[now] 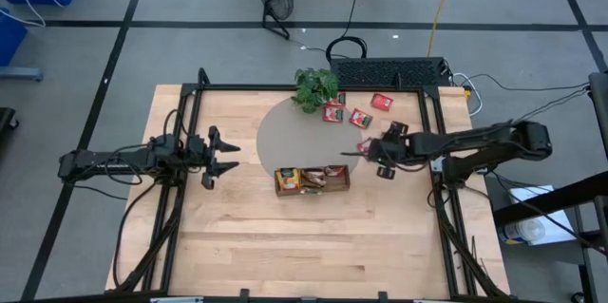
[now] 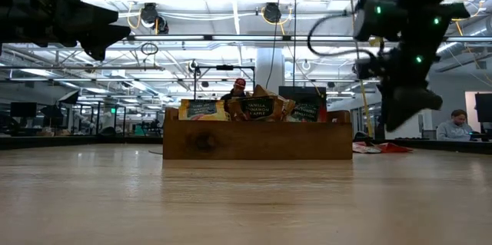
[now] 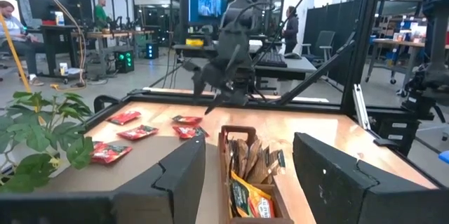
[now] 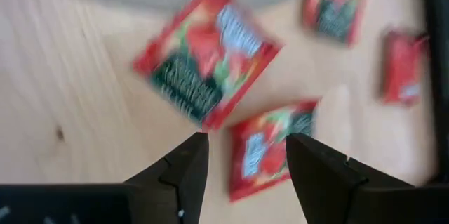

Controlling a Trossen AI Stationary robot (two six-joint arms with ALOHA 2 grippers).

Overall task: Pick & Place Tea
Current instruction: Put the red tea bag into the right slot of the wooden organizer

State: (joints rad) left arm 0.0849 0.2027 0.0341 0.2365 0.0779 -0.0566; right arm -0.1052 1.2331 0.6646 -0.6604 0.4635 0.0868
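Centre of high view: wooden tray [image 1: 313,190] packed with flat square packets; red tea packets [image 1: 359,118] upper right on grey disc [image 1: 285,137]; left gripper [image 1: 220,154] spread, empty, clear board around; right wrist view: right gripper [image 4: 245,154] parted, glossy red packet [image 4: 270,147] on table below fingers.

The high camera is looking straight down on the whole table [image 1: 237,246]. The low camera is sitting at tabletop level, facing the wooden tray [image 2: 257,139] and the room behind. The left wrist camera is looking across at that tray; the right wrist camera is hanging close above red tea packets [image 4: 207,62].
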